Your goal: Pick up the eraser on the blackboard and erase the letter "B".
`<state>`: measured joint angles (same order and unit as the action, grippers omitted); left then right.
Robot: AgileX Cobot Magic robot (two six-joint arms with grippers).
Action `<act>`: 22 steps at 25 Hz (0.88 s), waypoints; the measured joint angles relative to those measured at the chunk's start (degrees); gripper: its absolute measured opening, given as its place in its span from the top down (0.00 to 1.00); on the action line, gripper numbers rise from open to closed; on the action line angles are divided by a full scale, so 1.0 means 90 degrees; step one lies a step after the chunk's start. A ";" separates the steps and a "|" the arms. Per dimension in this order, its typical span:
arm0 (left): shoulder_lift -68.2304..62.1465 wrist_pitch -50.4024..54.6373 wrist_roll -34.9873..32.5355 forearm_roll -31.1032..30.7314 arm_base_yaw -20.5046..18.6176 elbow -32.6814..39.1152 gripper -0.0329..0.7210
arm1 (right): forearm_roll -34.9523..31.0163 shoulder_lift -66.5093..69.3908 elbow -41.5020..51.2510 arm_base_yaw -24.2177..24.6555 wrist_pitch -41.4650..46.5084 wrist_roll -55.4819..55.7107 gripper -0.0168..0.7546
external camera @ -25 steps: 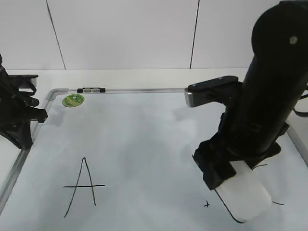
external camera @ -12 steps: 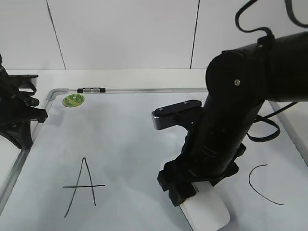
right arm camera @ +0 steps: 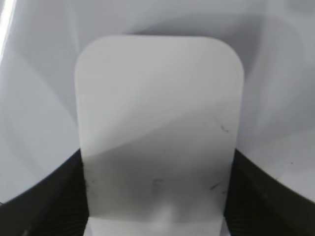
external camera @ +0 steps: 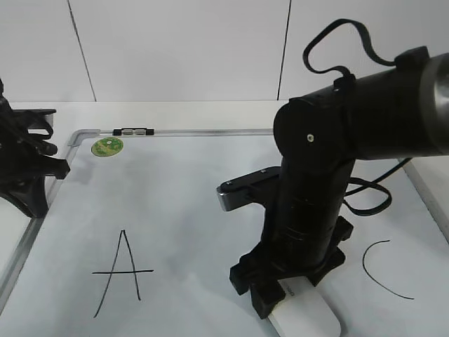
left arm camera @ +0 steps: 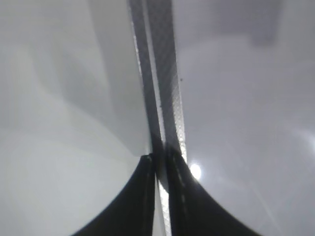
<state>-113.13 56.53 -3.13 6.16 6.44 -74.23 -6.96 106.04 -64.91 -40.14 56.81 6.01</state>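
Note:
My right gripper point(external camera: 280, 291) is shut on the white eraser point(external camera: 309, 319) and holds it against the blackboard point(external camera: 182, 203) near the bottom edge of the exterior view, between the "A" point(external camera: 121, 272) and the "C" point(external camera: 382, 270). In the right wrist view the eraser point(right arm camera: 157, 128) fills the space between my two black fingers point(right arm camera: 157, 196). No letter "B" shows; the arm and eraser cover the spot between the other letters. My left gripper point(external camera: 52, 168) rests at the board's left frame; in the left wrist view its jaws point(left arm camera: 160, 164) are closed together over the grey frame strip point(left arm camera: 165, 83).
A round green magnet point(external camera: 106, 146) sits at the board's top left corner, next to a small clip point(external camera: 133, 131) on the top frame. The white table point(external camera: 210, 111) and a white panel wall lie behind the board. A black cable point(external camera: 368, 200) loops off my right arm.
My right arm has lowered the eraser onto the board, moving left to between the "A" and "C". The "C" is now uncovered. The left arm has not moved.

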 joint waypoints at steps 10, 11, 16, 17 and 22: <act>0.0000 -0.0012 0.0000 0.0000 0.0000 0.0000 0.92 | 0.0017 0.0042 -0.0040 0.0234 0.0043 0.0249 0.24; 0.0000 -0.0012 0.0000 0.0000 0.0000 0.0000 0.92 | 0.0031 0.0042 -0.0040 0.0309 0.0055 0.0265 0.24; 0.0000 -0.0012 0.0000 0.0000 0.0000 0.0000 0.92 | 0.0235 0.0042 -0.0048 0.0806 0.0130 0.0316 0.24; 0.0000 -0.0012 0.0000 0.0000 0.0000 0.0000 0.92 | 0.0255 0.0042 -0.0055 0.0887 0.0143 0.0316 0.24; 0.0000 -0.0012 0.0000 0.0000 0.0000 0.0000 0.92 | 0.0335 0.0042 -0.0055 0.1116 0.0180 0.0346 0.24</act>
<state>-113.13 56.42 -3.13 6.16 6.44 -74.23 -3.94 106.42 -65.40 -30.10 58.43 9.12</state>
